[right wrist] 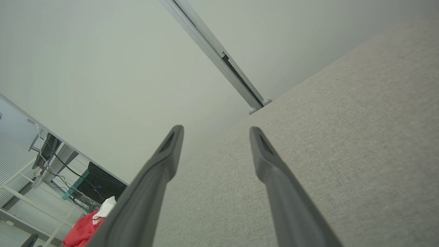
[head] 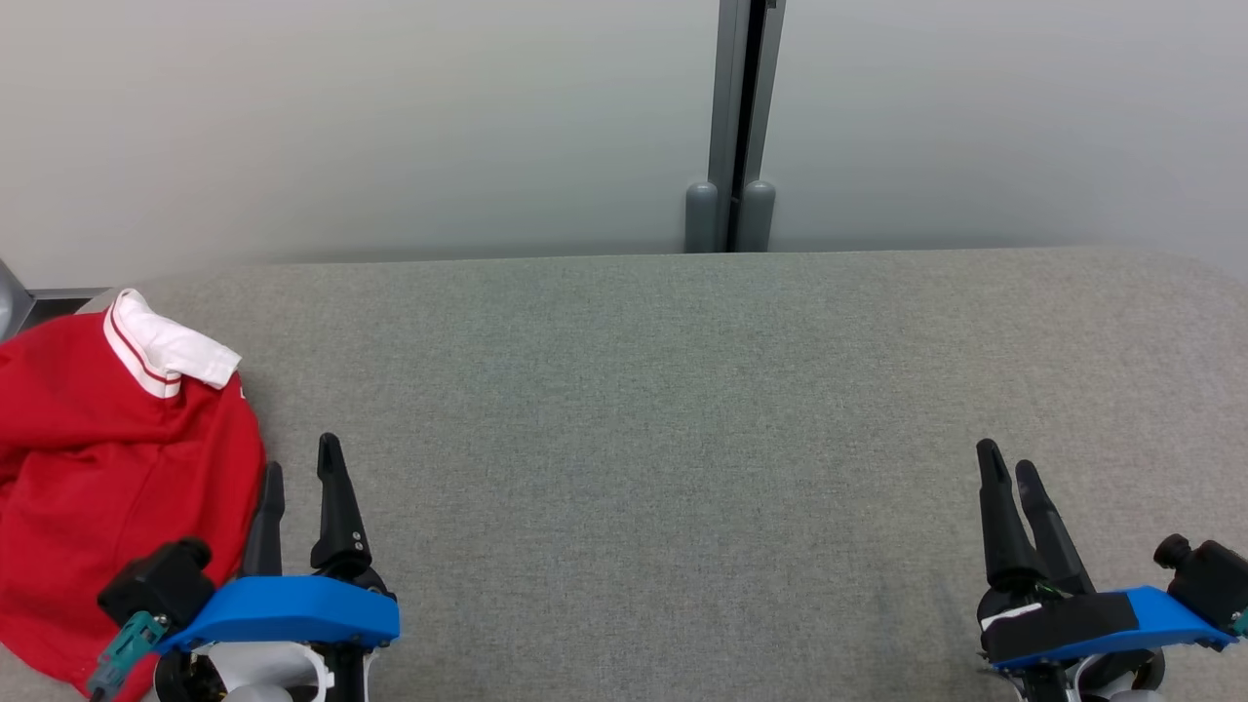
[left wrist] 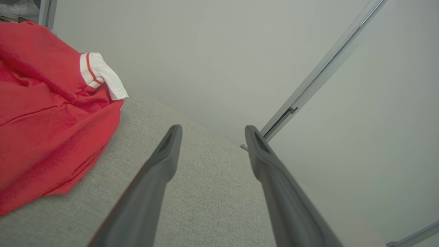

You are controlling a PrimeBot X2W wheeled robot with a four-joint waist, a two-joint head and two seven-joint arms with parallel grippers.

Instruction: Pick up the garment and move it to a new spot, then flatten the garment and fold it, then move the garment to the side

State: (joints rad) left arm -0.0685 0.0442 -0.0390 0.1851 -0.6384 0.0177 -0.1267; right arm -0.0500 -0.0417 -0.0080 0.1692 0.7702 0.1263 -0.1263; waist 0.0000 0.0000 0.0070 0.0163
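Left tool [head: 301,456]: lower left of the head view, fingers apart, nothing between them, over the grey fabric table [head: 682,439].

Right tool [head: 1005,456]: lower right, fingers likewise apart and empty, well apart from the left tool.

Garment [head: 107,468] — red shirt, crumpled, white collar [head: 161,356] with a red stripe at its far edge — lies at the table's left end, just beside the left tool's outer finger.

Behind the table: pale wall, one grey vertical frame [head: 738,127].
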